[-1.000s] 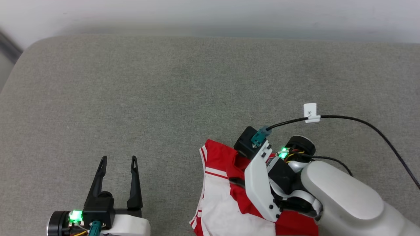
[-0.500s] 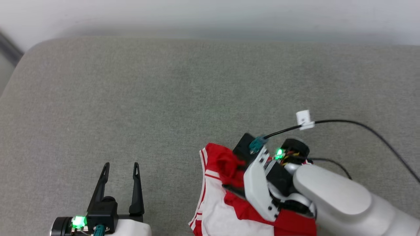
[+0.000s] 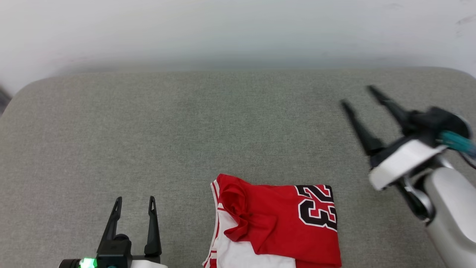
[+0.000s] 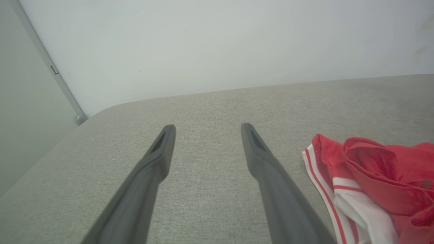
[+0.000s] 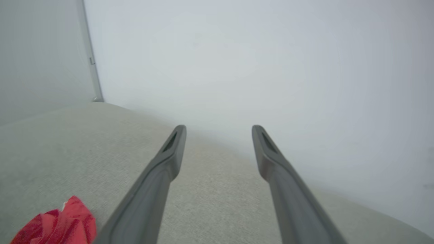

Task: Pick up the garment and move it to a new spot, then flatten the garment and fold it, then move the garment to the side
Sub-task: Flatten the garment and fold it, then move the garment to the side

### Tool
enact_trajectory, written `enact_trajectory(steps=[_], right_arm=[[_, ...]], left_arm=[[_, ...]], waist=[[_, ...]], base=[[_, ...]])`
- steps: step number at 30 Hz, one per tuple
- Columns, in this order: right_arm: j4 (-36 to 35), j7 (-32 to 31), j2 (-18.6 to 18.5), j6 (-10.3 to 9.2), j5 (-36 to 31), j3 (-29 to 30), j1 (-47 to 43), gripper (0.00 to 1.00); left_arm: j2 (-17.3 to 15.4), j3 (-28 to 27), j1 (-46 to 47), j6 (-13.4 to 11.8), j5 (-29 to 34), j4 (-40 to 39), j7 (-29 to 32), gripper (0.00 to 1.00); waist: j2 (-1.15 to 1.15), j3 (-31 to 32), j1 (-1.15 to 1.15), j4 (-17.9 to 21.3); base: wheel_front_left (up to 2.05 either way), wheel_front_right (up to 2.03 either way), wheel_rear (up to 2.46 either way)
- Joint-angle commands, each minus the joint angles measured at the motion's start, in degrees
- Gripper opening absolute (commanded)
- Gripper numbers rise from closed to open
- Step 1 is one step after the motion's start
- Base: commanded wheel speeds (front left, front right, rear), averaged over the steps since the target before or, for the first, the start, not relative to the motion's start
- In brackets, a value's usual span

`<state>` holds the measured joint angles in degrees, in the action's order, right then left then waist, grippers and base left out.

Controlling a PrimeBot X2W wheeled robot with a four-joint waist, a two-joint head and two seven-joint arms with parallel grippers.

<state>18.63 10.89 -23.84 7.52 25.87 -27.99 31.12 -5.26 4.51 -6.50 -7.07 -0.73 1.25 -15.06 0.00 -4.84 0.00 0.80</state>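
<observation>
The garment, red with white parts, striped trim and a black "23", lies folded on the grey cushion near the front edge, right of centre. Its bunched red edge shows at the right of the left wrist view, and a red corner at the lower left of the right wrist view. My left gripper stands open at the lower left, apart from the garment, nothing between its fingers. My right gripper is open and raised at the right, clear of the garment, fingers pointing toward the back wall.
The grey cushioned surface stretches wide to the left and behind the garment. A pale wall closes the far side. A metal strip runs down the wall at the far left corner.
My right gripper let go of the garment, opened and swung up and away to the right. The garment now lies folded, partly bunched, with its "23" showing. The head view tilted slightly.
</observation>
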Motion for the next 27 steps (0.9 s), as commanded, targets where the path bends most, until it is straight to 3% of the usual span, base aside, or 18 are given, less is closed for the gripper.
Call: enact_trajectory(steps=[1, 3, 4, 10, 18, 27], right_arm=[[0.16, 1.67, 1.80, -0.06, -1.72, 5.06, -3.30, 1.00], [-0.91, 3.26, 3.60, -0.06, -4.86, 12.14, -7.11, 1.00], [-0.91, 3.26, 3.60, -0.06, -4.86, 12.14, -7.11, 1.00], [-8.39, 4.22, 9.33, -0.05, -13.75, 25.17, -17.96, 1.00], [-19.22, 4.25, 16.68, -0.06, -19.08, 31.23, -31.85, 1.00], [-21.48, 4.27, 19.81, -0.06, -20.03, 30.82, -41.03, 1.00]], left_arm=[[-0.07, -0.09, -0.27, 0.11, -0.11, -0.23, -0.14, 1.00], [-0.11, -0.33, -0.58, 0.14, -0.32, -0.30, -0.14, 1.00], [-0.11, -0.33, -0.58, 0.14, -0.32, -0.30, -0.14, 1.00], [-0.04, -0.76, -1.37, 0.40, -0.64, -1.48, -0.14, 1.00], [0.53, -0.43, -2.84, 0.79, -0.84, -1.79, -0.14, 1.00], [0.71, -0.49, -5.47, 1.21, -0.58, -2.51, -0.14, 1.00]], waist=[[0.00, 0.47, 0.00, 0.37], [0.00, 0.76, 0.00, 0.68], [0.00, 0.76, 0.00, 0.68], [0.00, 1.19, 0.00, 1.22], [0.00, 2.64, 0.00, 0.63], [0.00, 4.29, 0.00, 0.40]], base=[[0.00, 0.00, 0.00], [0.00, 0.00, 0.00], [0.00, 0.00, 0.00], [0.00, 0.00, 0.00], [0.00, 0.00, 0.00], [0.00, 0.00, 0.00]])
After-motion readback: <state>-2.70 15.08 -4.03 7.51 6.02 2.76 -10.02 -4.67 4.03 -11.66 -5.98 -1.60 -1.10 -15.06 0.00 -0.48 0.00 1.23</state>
